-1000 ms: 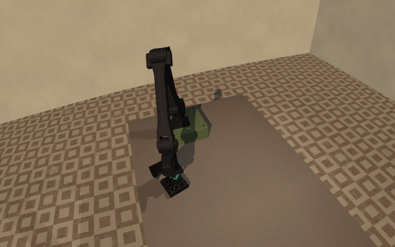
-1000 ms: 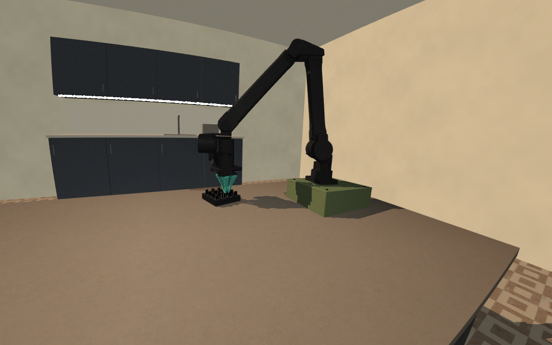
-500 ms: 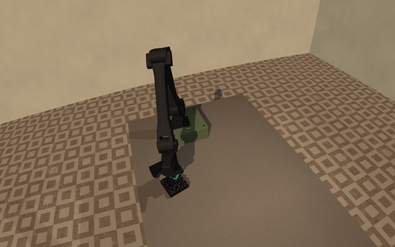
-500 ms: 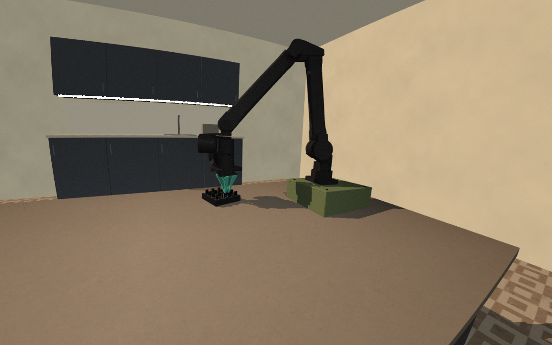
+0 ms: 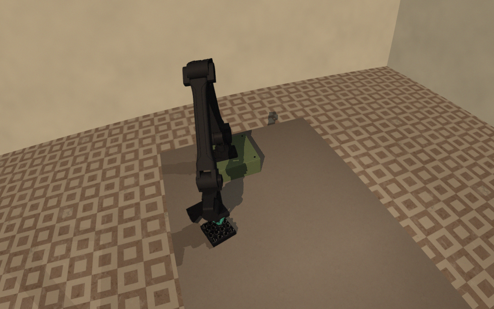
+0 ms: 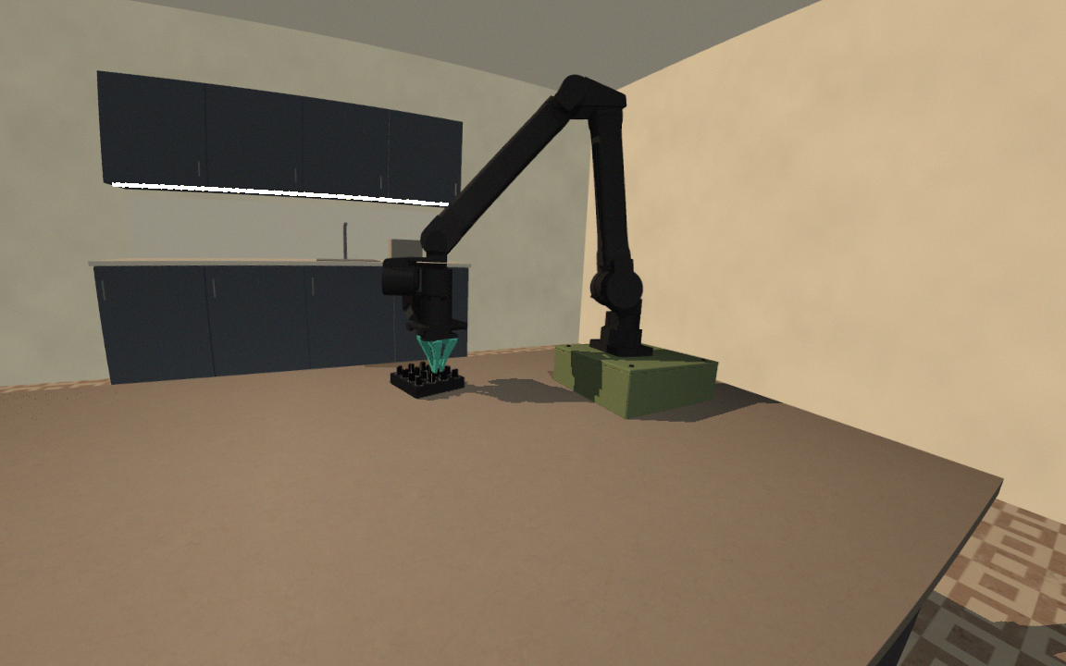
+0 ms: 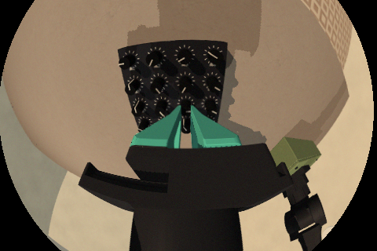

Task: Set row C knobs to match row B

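Tool (image 7: 184,122) clamped on a knob (image 7: 185,118), knob box (image 5: 218,231) near table (image 5: 317,215) edge, neighbouring knobs close.

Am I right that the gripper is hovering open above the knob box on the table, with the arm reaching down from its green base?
Not quite: the gripper is not open. In the wrist view its teal fingers are closed on a knob of the knob box. The rest holds: the box stands on the table, and the arm reaches down from its green base.
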{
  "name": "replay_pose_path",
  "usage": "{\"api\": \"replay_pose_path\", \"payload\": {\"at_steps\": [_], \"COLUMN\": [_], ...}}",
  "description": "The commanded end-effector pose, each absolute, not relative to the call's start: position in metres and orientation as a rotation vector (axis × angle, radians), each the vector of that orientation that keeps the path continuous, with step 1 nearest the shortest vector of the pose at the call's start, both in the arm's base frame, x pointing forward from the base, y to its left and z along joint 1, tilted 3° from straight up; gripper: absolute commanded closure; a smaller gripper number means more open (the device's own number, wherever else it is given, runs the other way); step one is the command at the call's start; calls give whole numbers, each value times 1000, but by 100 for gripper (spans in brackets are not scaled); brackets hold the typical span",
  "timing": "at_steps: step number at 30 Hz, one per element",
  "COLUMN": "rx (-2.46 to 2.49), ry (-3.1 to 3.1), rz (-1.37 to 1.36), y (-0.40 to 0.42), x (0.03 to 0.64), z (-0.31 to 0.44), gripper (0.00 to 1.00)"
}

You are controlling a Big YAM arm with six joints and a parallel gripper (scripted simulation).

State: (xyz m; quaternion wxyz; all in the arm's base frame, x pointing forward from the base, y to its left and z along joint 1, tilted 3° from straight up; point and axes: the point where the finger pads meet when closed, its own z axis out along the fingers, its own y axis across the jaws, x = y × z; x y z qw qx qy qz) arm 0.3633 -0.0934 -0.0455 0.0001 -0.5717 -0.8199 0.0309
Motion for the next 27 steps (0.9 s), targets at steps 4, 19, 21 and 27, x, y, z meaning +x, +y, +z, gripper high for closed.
{"api": "replay_pose_path", "payload": {"at_steps": [4,19,21,27], "rx": [-1748,-1531,-1482,-1312], "ry": [-2645,-2771,-2797,-2880], "rz": [80,81,81,80], "y": [-96,-96,-95,-96], "x": [377,377,377,378], "z": [-43,-43,-43,-42], "gripper": [92,92,92,92]}}
